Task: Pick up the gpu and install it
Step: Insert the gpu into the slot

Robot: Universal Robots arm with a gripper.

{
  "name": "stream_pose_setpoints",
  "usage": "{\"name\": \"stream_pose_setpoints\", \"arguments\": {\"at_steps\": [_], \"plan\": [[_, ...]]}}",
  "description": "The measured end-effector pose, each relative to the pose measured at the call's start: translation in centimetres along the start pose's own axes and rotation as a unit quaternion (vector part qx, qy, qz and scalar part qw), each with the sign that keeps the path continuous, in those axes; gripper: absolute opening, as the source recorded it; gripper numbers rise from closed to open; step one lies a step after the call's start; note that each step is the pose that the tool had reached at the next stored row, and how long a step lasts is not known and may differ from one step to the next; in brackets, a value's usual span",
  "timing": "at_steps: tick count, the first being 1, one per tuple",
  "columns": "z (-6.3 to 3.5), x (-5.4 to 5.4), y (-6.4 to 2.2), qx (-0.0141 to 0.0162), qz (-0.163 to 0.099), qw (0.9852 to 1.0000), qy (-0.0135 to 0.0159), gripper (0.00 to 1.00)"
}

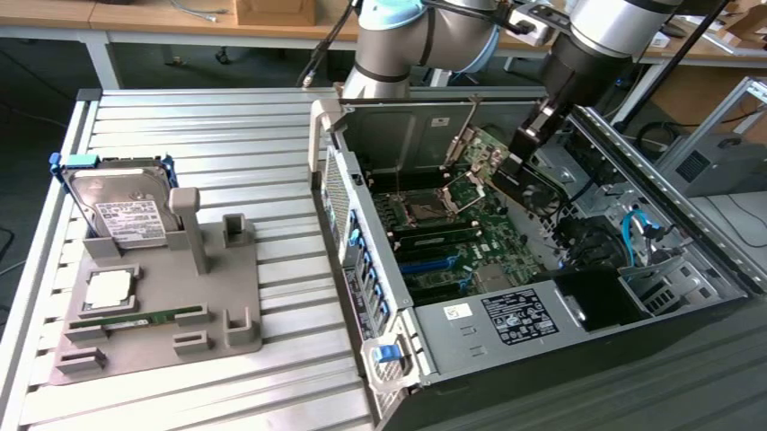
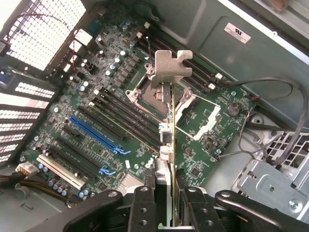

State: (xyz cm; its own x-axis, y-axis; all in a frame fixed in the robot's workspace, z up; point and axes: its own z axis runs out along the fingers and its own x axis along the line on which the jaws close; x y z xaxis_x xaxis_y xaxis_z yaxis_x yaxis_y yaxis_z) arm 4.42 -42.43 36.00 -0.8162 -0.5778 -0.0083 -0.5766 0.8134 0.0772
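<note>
The fingers [image 2: 144,208] were clamped on the gpu [image 2: 172,145], one black pad on each flat face of the card. From the wrist view I saw the card edge-on, a thin line running away from the gripper [image 2: 171,215]. Its silver bracket [image 2: 169,67] was at the far end from the jaws.

In the exterior view the gripper [image 1: 533,135] hung inside the open computer case [image 1: 515,319] and held the gpu [image 1: 533,189] by its upper end. The dark face was tilted and turned toward the exterior camera. The card was over the motherboard [image 1: 444,242], on the exterior view's right of the processor socket [image 1: 426,211]. I could not tell whether its lower edge touched anything.

Beyond the card, the wrist view showed the motherboard [image 2: 96,96], with a long blue slot [image 2: 94,133] and a white slot [image 2: 60,169] off to one side. The socket [image 2: 145,87] lay near the bracket end.

The case lay on its side on a slatted metal table [image 1: 240,126], with its open side up. Well apart from it, on the exterior view's left, sat a grey holder [image 1: 222,310]. A hard drive [image 1: 120,211] stood upright in the holder, a square silver chip [image 1: 108,285] lay flat in front of the drive, and a narrow green RAM stick [image 1: 138,318] lay beside the chip. The arm [image 1: 599,36] came down into the case from the top of the exterior view.
</note>
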Motion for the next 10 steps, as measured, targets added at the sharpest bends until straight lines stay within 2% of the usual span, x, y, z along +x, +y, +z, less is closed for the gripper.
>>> {"name": "stream_pose_setpoints", "arguments": {"at_steps": [10], "plan": [[0.0,0.0,0.0,-0.0002,-0.027,0.9996,0.002,0.27]]}}
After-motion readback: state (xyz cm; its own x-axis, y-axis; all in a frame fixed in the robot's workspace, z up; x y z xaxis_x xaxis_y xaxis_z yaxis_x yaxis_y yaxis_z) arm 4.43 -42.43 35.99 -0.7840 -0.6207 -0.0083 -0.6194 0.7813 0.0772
